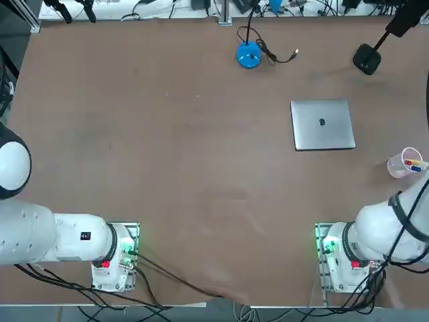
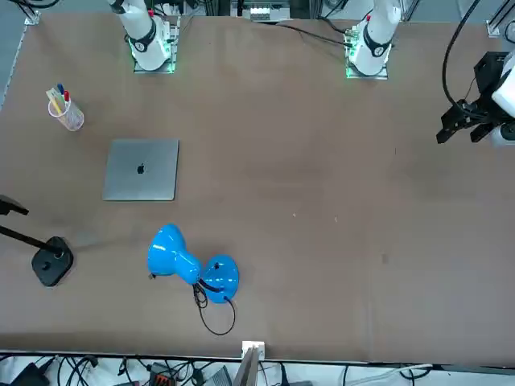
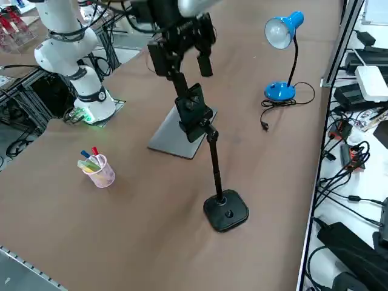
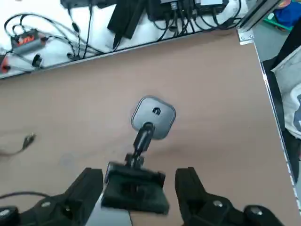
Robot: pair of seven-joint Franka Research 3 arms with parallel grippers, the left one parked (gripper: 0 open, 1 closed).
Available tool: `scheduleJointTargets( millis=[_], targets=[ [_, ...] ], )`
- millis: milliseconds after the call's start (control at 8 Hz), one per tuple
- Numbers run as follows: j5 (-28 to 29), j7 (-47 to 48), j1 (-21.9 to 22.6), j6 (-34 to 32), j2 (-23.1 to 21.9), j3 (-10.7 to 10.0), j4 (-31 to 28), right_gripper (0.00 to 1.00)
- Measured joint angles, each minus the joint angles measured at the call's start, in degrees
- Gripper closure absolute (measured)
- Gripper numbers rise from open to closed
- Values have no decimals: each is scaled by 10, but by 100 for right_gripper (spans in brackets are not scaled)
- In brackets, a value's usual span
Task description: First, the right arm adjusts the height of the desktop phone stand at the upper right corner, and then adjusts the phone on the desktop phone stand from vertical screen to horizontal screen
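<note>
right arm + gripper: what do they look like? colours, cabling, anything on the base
The right arm is glossy white with rounded segments and a grey band near its foot. Black cables trail along it. Its base sits on a metal plate lit by green lights, with a red part beside them. The right gripper is black and boxy, and its two fingers are thick, dark grey and bolted at the root.

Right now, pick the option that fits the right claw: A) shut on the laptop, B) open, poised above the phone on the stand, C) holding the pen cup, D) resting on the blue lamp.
B: the right claw stands open, its two fingers apart on either side of the phone clamped atop the desktop phone stand, not closed on it.
</note>
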Motion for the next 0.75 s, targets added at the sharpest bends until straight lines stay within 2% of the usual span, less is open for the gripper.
scheduleJointTargets(
  millis=[250,375,625,750],
  targets=[
    [2,52,-2,16,26,2,5,11],
    [2,73,-1,16,35,3,6,20],
    [2,89,-3,16,50,4,6,24],
    [2,101,-3,16,57,4,6,30]
  ],
)
